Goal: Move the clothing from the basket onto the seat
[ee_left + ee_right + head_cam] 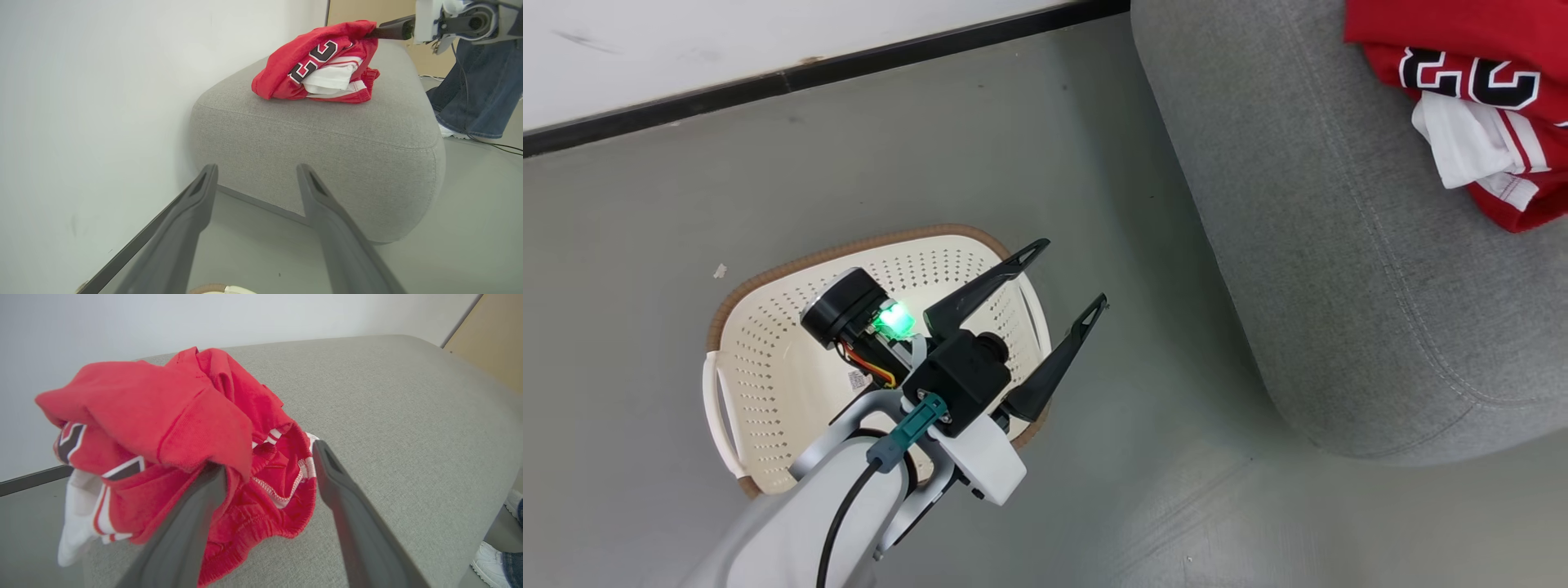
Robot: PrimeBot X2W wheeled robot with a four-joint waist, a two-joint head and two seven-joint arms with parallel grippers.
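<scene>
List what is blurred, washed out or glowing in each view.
Head view: soft even light, all sharp, a green lamp glowing behind the left gripper. Left wrist view: its near fingers are soft, the wall washed out, the seat sharp. Right wrist view: the right gripper has blurred fingers; the clothing is crisp centrally, smeared at its white edge.

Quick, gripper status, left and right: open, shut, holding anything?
Left gripper: open, empty, over the basket.
Right gripper: open; the clothing on the seat drapes over one finger, not pinched.
</scene>
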